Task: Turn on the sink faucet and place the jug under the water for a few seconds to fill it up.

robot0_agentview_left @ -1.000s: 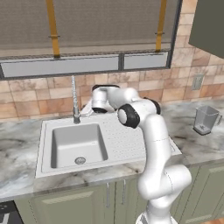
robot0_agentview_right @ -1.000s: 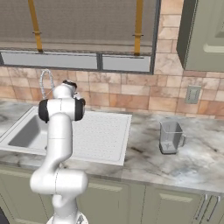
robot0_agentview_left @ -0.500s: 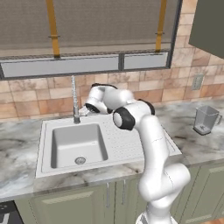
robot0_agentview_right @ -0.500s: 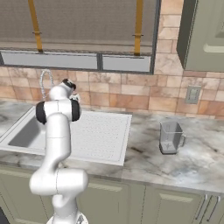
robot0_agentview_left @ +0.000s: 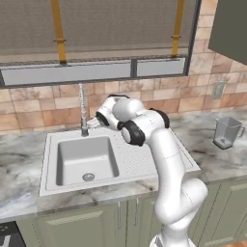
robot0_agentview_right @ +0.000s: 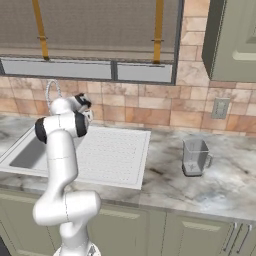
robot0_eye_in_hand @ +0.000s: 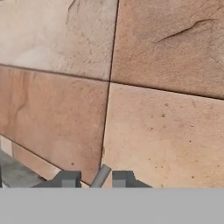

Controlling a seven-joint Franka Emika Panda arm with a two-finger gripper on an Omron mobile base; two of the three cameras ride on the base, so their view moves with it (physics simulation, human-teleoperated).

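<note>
The sink faucet (robot0_agentview_left: 82,108) stands thin and silver at the back rim of the white sink (robot0_agentview_left: 72,159), its neck also arching behind my arm (robot0_agentview_right: 50,91). No water runs from it. My gripper (robot0_agentview_left: 95,122) sits just right of the faucet base and faces the tiled wall. In the hand view the gripper (robot0_eye_in_hand: 97,179) is open, with the small grey lever (robot0_eye_in_hand: 101,174) rising between the dark fingertips (robot0_eye_in_hand: 69,178) and a gap on each side of it. The transparent jug (robot0_agentview_left: 226,132) stands upright on the counter far to the right (robot0_agentview_right: 194,157).
The brown tiled backsplash (robot0_eye_in_hand: 148,87) is close in front of the hand. A window with a drawn blind (robot0_agentview_left: 116,34) sits above the sink. An upper cabinet (robot0_agentview_right: 232,40) hangs at the right, with a wall outlet (robot0_agentview_right: 219,107) below it. Marble counter (robot0_agentview_right: 225,185) surrounds the jug.
The hand has moved left and slightly down toward the faucet base. The jug and sink have not moved.
</note>
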